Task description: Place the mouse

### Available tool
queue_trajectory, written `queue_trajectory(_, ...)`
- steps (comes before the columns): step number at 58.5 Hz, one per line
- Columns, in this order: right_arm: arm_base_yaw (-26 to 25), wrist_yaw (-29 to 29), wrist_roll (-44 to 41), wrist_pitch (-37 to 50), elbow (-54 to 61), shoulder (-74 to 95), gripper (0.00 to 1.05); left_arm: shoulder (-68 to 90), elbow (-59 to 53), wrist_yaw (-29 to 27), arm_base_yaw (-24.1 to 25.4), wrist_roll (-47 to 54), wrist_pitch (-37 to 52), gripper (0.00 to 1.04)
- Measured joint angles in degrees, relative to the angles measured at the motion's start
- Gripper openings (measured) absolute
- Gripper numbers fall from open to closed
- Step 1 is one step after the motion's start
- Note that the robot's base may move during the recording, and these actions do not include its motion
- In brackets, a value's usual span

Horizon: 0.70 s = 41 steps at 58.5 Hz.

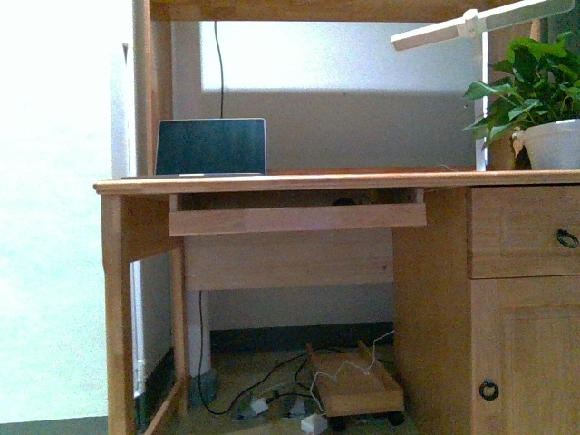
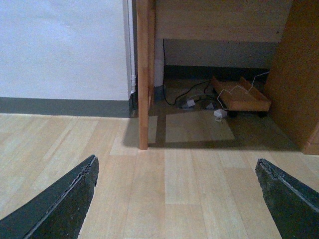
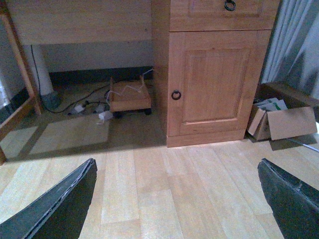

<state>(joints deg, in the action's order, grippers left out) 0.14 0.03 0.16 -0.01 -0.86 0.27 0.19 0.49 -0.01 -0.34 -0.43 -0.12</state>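
I cannot make out the mouse with certainty in any view. In the front view a small dark rounded shape (image 1: 343,201) shows just above the front board of the desk's pull-out tray (image 1: 296,218); I cannot tell whether it is the mouse. My left gripper (image 2: 177,199) is open and empty, low over the wooden floor in front of the desk's left leg (image 2: 143,74). My right gripper (image 3: 177,199) is open and empty over the floor in front of the cabinet door (image 3: 214,79). Neither arm shows in the front view.
A wooden desk (image 1: 362,180) carries an open laptop (image 1: 210,147), a potted plant (image 1: 544,100) and a white lamp arm (image 1: 471,23). Under it are a wheeled wooden tray (image 1: 358,390) and cables with plugs (image 2: 199,102). A cardboard box (image 3: 284,122) lies beside the cabinet.
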Motion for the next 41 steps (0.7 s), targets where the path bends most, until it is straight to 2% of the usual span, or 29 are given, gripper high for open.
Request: queue_trajectory(41, 0.0, -0.07, 0.0, 0.0, 0.0, 0.0, 0.97, -0.02, 0.0, 0.0, 0.0, 0.0, 0.0, 0.97)
